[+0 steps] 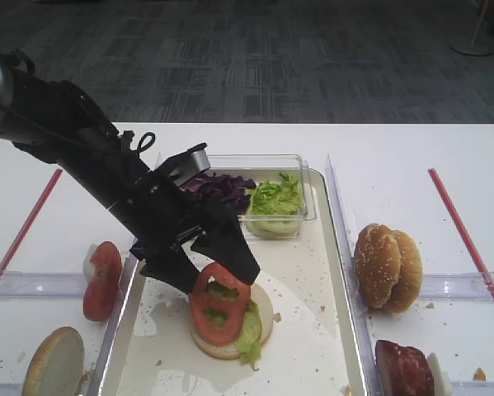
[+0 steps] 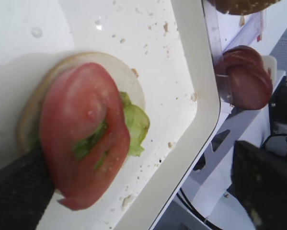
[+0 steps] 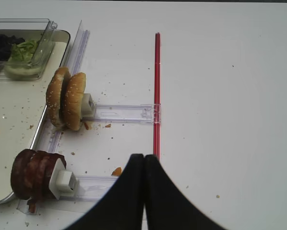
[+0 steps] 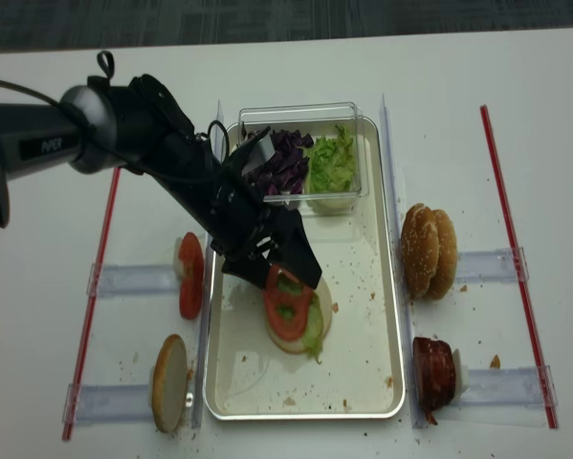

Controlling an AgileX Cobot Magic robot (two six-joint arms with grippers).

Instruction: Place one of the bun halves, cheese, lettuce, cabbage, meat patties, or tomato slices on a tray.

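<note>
On the metal tray [image 1: 336, 247] lies a bun half [image 1: 263, 317], cut face up, with lettuce [image 1: 249, 335] and a tomato slice [image 1: 219, 304] on top. The slice [image 2: 83, 139] stands tilted and leans on one finger [image 2: 18, 191] of my left gripper [image 1: 218, 280], whose jaws are wide open around the stack. The other finger [image 2: 260, 182] hangs over the tray. My right gripper [image 3: 143, 159] is shut and empty over the bare table, right of the meat patties [image 3: 33, 172]. No cheese is in view.
A clear box [image 1: 300, 186] at the tray's far end holds purple cabbage [image 1: 222, 186] and lettuce [image 1: 273, 198]. Right-side racks carry two bun halves [image 1: 387, 266] and patties [image 1: 403, 367]. Left racks carry tomato slices [image 1: 102, 280] and a bun half [image 1: 55, 363]. Red strips [image 1: 465, 235] border both sides.
</note>
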